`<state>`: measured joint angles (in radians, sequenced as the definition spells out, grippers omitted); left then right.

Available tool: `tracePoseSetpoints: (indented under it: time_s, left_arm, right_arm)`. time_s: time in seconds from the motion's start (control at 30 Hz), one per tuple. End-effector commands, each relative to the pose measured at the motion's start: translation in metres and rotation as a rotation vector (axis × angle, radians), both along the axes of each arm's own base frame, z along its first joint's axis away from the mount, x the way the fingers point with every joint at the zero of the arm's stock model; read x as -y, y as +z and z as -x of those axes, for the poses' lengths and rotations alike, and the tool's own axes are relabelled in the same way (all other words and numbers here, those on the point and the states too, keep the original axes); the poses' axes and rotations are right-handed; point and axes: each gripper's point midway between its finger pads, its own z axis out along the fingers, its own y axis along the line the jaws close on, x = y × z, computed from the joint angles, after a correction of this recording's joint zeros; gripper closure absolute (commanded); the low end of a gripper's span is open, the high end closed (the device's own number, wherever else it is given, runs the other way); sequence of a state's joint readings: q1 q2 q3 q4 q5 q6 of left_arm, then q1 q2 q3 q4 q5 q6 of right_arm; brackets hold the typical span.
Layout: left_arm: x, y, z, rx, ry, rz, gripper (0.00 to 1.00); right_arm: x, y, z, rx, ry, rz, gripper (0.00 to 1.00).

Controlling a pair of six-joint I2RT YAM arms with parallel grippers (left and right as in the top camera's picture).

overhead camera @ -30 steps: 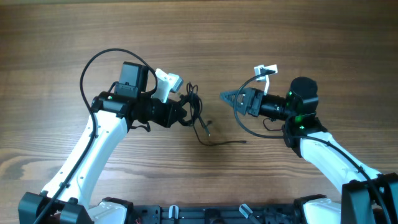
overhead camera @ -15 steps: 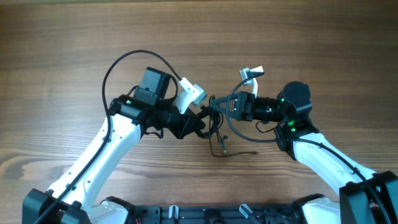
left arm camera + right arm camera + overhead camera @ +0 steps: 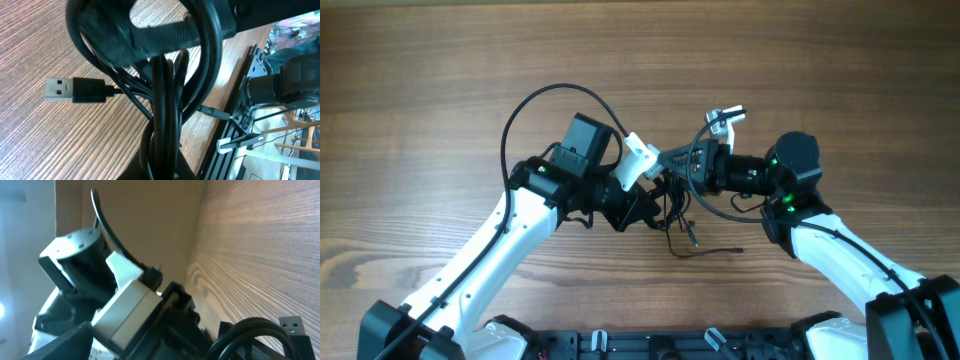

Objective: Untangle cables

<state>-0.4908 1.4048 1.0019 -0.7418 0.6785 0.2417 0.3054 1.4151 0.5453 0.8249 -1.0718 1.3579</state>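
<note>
The left gripper [image 3: 657,201] is clamped on the knotted cables [image 3: 161,140]. The right gripper [image 3: 672,165] sits just beside the bundle; its jaws are mostly open.

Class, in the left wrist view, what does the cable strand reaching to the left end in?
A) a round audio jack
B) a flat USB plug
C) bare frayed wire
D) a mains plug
B: one strand of the cables ends in a flat rectangular metal USB plug with two square holes, above the wooden table.
</note>
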Motion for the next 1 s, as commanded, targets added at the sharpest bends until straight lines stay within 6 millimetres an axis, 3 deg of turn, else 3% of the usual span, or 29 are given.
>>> tracePoseSetpoints:
  time_s: [0.0,0.27,0.4,0.67,0.83,0.97]
  left_arm:
    - [0.015,0.021,0.016,0.004,-0.100,0.105,0.96]
    - [0.023,0.033,0.030,-0.056,-0.145,0.190,0.96]
    - [0.025,0.040,0.040,-0.106,-0.171,0.239,0.96]
    - [0.025,0.041,0.042,-0.123,-0.167,0.246,0.96]
    - [0.003,0.007,0.012,-0.113,0.069,0.002,0.96]
    - [-0.030,-0.019,-0.011,-0.046,0.237,-0.220,0.96]
  right_arm:
    - [0.005,0.002,-0.030,-0.081,-0.170,-0.024,0.19]
    - [0.021,0.002,-0.061,-0.122,-0.372,-0.048,0.18]
    - [0.041,0.001,-0.080,-0.017,-0.492,-0.003,0.11]
    - [0.089,-0.033,-0.100,0.052,-0.604,0.186,0.02]
    - [0.094,-0.072,-0.090,-0.043,-0.575,0.310,0.00]
    - [0.096,-0.104,-0.074,-0.167,-0.540,0.395,0.00]
